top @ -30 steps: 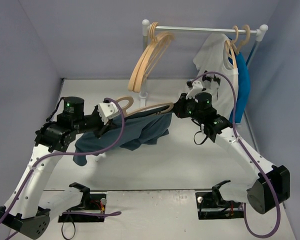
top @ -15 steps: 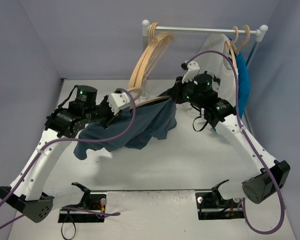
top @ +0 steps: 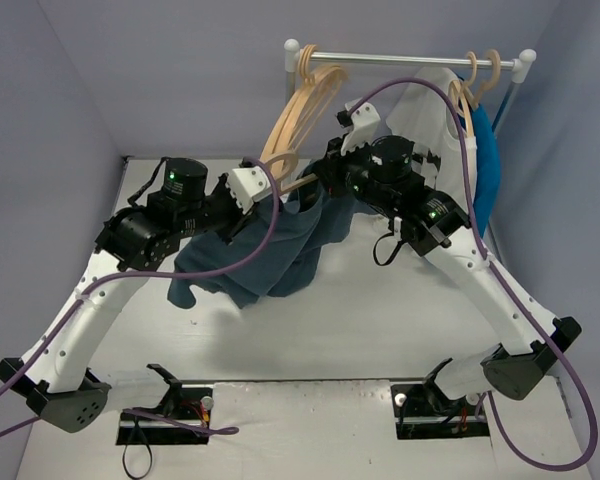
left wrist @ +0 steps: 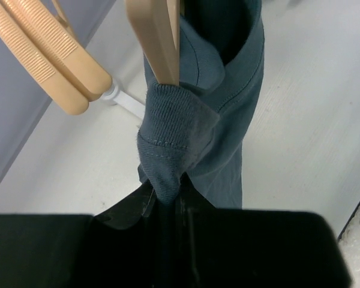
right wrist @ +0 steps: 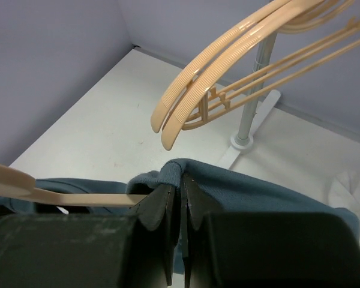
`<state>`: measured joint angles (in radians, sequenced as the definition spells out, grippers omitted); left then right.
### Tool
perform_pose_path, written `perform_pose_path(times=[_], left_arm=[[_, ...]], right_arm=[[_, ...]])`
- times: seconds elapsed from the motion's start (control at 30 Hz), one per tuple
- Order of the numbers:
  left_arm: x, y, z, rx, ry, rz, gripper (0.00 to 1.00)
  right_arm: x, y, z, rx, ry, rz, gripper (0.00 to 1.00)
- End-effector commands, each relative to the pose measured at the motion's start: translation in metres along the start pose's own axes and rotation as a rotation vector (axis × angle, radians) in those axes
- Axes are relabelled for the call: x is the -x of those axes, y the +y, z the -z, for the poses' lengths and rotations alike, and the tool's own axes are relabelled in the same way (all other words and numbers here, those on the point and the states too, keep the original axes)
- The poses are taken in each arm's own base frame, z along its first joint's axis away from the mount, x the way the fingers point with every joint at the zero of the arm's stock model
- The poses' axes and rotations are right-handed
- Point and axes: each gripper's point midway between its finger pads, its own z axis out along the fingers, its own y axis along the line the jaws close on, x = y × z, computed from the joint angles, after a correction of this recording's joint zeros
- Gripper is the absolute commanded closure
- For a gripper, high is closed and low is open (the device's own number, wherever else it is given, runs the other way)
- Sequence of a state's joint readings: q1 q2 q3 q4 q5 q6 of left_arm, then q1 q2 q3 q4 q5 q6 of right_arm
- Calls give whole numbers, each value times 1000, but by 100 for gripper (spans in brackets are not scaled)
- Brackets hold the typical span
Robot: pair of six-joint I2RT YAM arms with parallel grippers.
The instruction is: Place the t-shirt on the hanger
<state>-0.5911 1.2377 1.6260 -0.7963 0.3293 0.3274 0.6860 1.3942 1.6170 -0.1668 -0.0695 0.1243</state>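
Note:
The slate-blue t-shirt [top: 280, 245] hangs in the air between my two grippers, its body drooping toward the table. The wooden hanger [top: 296, 185] is inside its neck opening; one arm shows in the left wrist view [left wrist: 157, 36] and one in the right wrist view [right wrist: 78, 197]. My left gripper [top: 252, 197] is shut on the ribbed collar [left wrist: 171, 129]. My right gripper [top: 325, 176] is shut on the collar's other side [right wrist: 181, 171]. Both are held high, just in front of the rack.
A clothes rail [top: 410, 58] stands at the back with spare wooden hangers [top: 305, 100] on its left end, close above my grippers. A white t-shirt [top: 430, 105] and a bright blue garment [top: 487, 165] hang at its right end. The rail's foot [right wrist: 247, 141] stands on the table.
Both arms have risen and moved back toward the rail, carrying the t-shirt and hanger. The grippers have come closer together, and the shirt now hangs bunched and more vertical.

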Motion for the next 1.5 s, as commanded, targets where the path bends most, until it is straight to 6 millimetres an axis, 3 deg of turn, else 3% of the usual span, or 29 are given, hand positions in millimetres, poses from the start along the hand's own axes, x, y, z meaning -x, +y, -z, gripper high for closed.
perform_pose_path(times=[0.0, 0.13, 0.37, 0.6, 0.7, 1.0, 1.17, 1.27, 1.47], left_arm=[[55, -3, 11, 15, -265, 2, 100], [30, -11, -9, -8, -232, 55, 100], [11, -20, -27, -25, -276, 99, 100], [-9, -30, -36, -43, -294, 115, 100], [-19, -36, -42, -70, -291, 118, 100], [-48, -51, -51, -133, -300, 128, 100], [-55, -53, -44, -172, -299, 114, 100], [-60, -56, -36, -206, -277, 93, 100], [-68, -60, -21, -274, -222, 12, 100]], right_arm=[[28, 12, -1, 6, -88, 23, 100], [12, 18, -6, 15, -52, 21, 100], [-37, 20, -4, 26, 47, 10, 99], [-82, 12, 5, 8, 136, 11, 75], [-82, 10, 9, 0, 137, 21, 62], [-54, 10, 27, 8, 91, 65, 44], [-43, -14, 45, -14, 73, 209, 39], [-50, -28, 56, 40, 86, 282, 39], [-93, -33, 68, 213, 207, 437, 38]])
